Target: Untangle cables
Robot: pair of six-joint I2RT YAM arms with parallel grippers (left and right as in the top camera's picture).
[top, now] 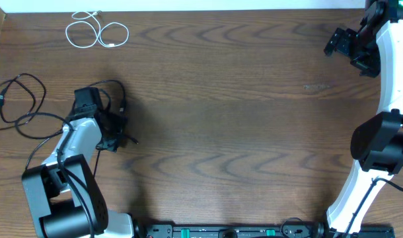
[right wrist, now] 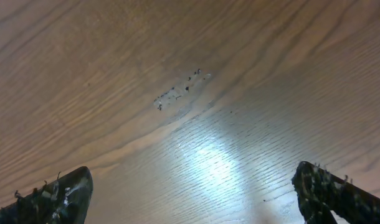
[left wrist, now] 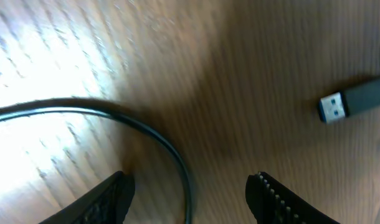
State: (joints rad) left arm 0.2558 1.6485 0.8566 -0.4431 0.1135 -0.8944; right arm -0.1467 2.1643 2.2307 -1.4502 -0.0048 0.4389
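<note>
**Overhead.** The white cable (top: pixel 96 32) lies in loose loops at the far-left corner of the table (top: pixel 241 119), well apart from the rest. The first black cable (top: pixel 20 109) sprawls in open loops at the left edge. The second black cable (top: pixel 123 96) arcs past the left gripper (top: pixel 112 131). You cannot tell whether the two black ones cross beneath the arm. The right gripper (top: pixel 343 43) sits at the far right, near no cable.

**Left wrist.** The left gripper (left wrist: pixel 191 190) has its jaws apart and holds nothing. The second black cable (left wrist: pixel 135 122) comes in from the left edge, curves right, then bends down to pass between the fingers (left wrist: pixel 115 190) without touching either. Its long axis there runs roughly toward the camera. A USB plug (left wrist: pixel 333 107) lies off to the right, metal end pointing left, body running right and slightly up.

Expect a light, floppy cord with a smooth jacket that will trail and swing, not keep its shape. Grip it on the run between the fingers, or on the stiffer plug body if you want control of the end.

**Right wrist.** The right gripper (right wrist: pixel 193 193) is spread wide and empty, over bare wood.
</note>
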